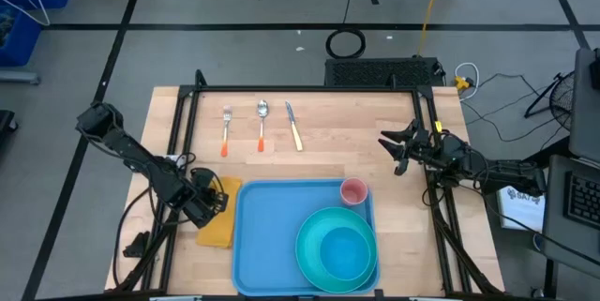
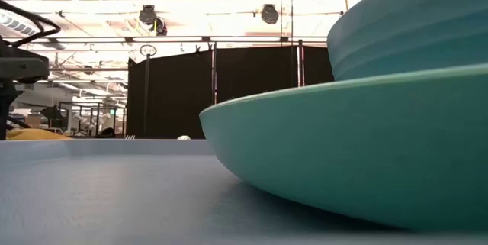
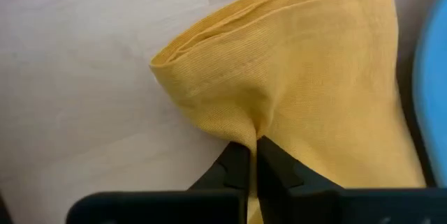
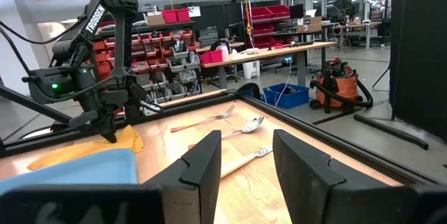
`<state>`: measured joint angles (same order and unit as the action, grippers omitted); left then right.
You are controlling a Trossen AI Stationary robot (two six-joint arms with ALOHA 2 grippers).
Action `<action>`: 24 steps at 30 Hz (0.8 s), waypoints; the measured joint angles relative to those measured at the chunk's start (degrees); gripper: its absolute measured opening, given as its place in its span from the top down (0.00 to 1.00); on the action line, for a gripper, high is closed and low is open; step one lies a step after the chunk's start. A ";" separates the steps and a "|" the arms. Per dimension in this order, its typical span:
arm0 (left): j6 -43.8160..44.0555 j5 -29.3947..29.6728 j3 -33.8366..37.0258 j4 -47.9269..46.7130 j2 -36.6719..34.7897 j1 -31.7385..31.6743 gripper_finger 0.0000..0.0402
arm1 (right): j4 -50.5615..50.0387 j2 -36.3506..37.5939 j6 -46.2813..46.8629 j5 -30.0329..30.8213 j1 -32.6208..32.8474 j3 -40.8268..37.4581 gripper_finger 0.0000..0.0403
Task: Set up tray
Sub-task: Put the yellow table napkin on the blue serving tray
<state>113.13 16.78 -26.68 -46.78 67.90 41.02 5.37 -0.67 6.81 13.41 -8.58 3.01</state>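
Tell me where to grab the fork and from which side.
Grip the fork across its slim shaft, just above the orange handle, descending from straight overhead. It lies flat on the table, with clear wood between it and the spoon for the jaws.

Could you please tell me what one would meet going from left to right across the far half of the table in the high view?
Fork → spoon → knife → right gripper, open and waiting near the table's right edge.

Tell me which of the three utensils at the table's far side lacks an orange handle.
The knife, rightmost of the row, with a pale yellowish handle. The fork and the spoon beside it both have orange handles.
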 joint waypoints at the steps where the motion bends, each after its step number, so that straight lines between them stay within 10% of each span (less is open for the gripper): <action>1: 0.12 0.22 0.00 -0.10 -0.01 0.18 0.98 | 0.00 0.00 0.01 0.00 -0.01 0.00 0.69; 15: -4.87 11.42 -20.07 -22.33 -0.01 2.26 0.99 | 0.00 0.00 0.02 0.00 0.00 0.00 0.69; 24: -22.37 25.65 -32.20 -14.13 2.57 2.35 0.99 | 0.00 0.00 0.02 0.00 0.00 0.00 0.69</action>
<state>90.76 42.43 -58.87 -60.90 70.48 43.38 5.37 -0.67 6.83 13.41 -8.58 3.01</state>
